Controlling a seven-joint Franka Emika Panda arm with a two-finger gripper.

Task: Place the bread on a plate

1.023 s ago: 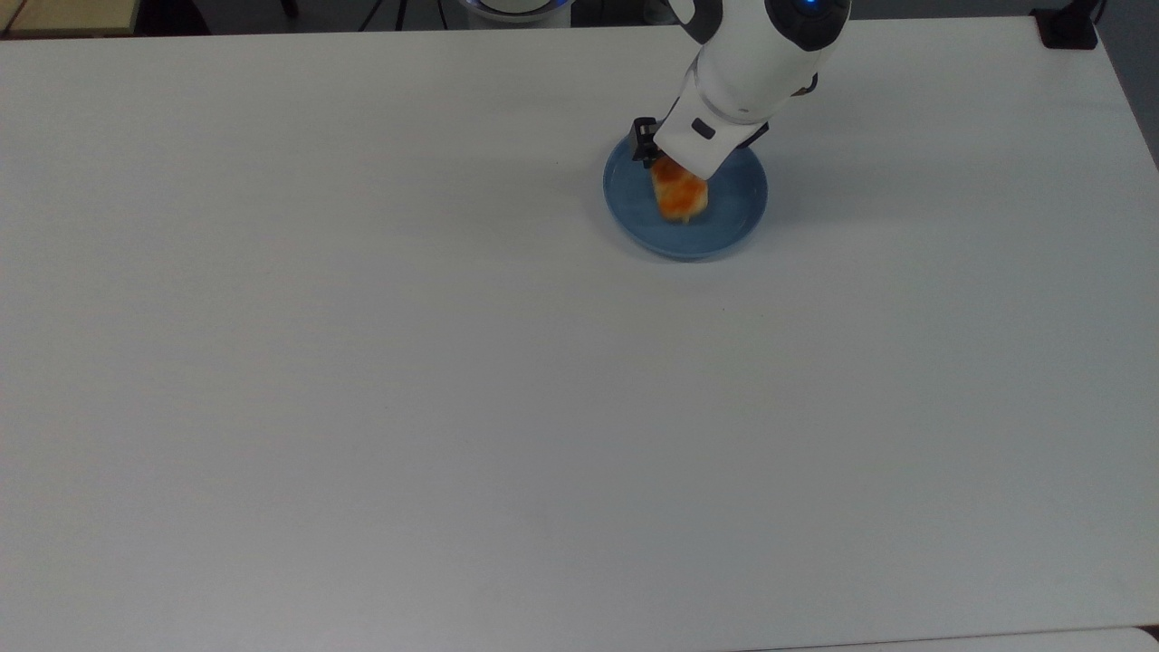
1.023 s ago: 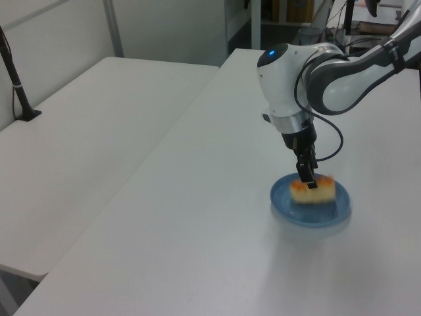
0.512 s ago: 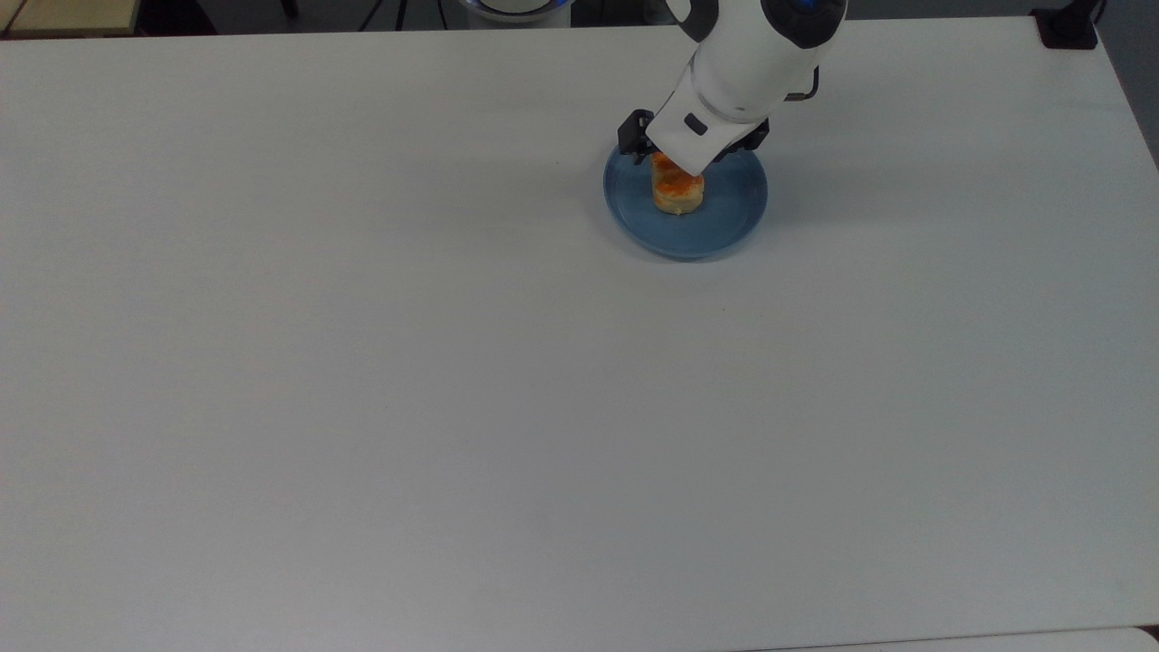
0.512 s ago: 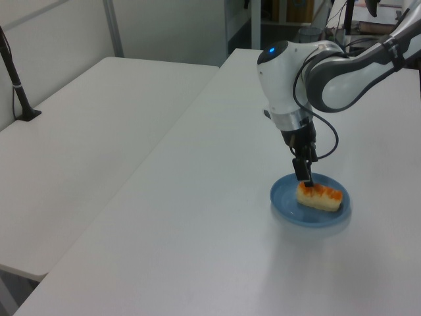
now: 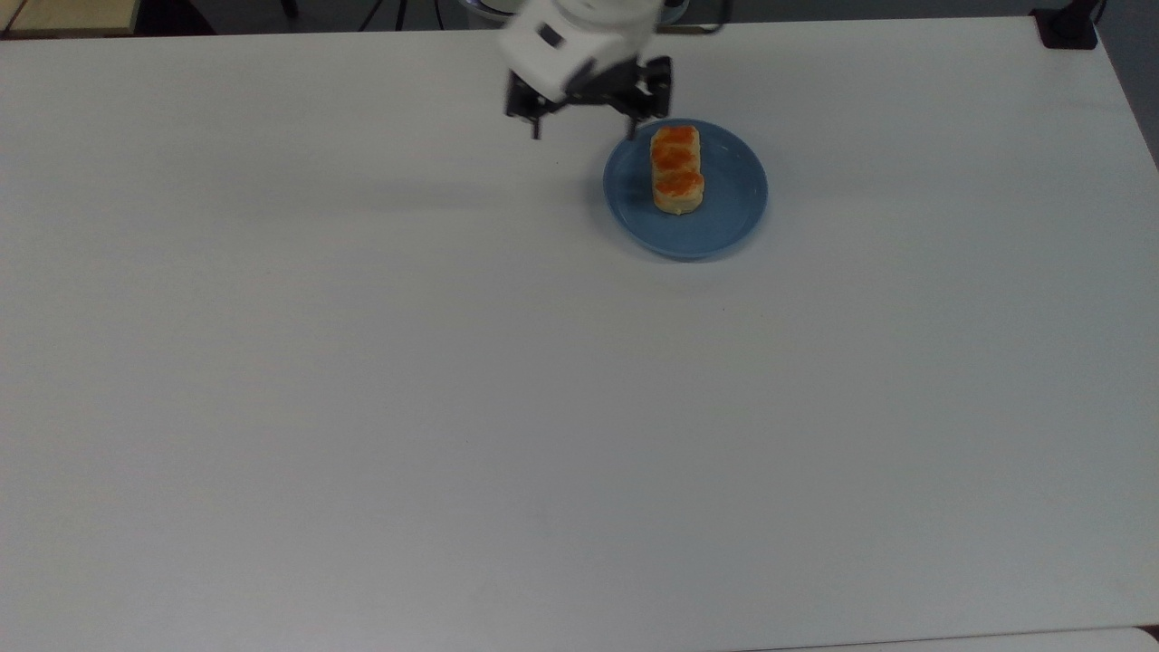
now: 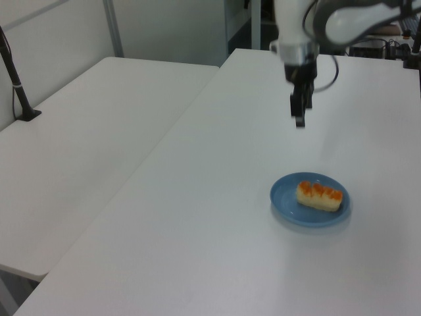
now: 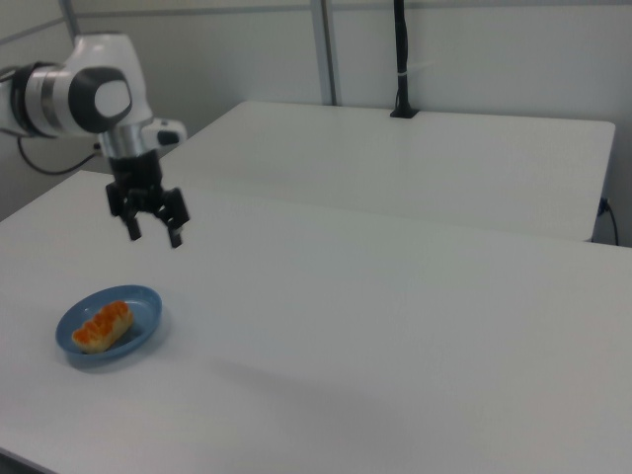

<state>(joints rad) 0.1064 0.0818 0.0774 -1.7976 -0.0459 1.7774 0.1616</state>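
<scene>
White counter (image 5: 362, 407): pale-yellow loaf w/ orange-brown bumps, the bread (image 5: 676, 169), lies flat inside round blue plate (image 5: 724, 226).
Claw (image 5: 587, 115) hangs open & empty, top view's left of plate; task looks done.

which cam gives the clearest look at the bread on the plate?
Top view: it looks straight down on the bread, all three glazed bumps and its spot on the plate plain. The left view shows it side-on, lying flat. The right view shows it at a slant, near the right view's left edge.
</scene>
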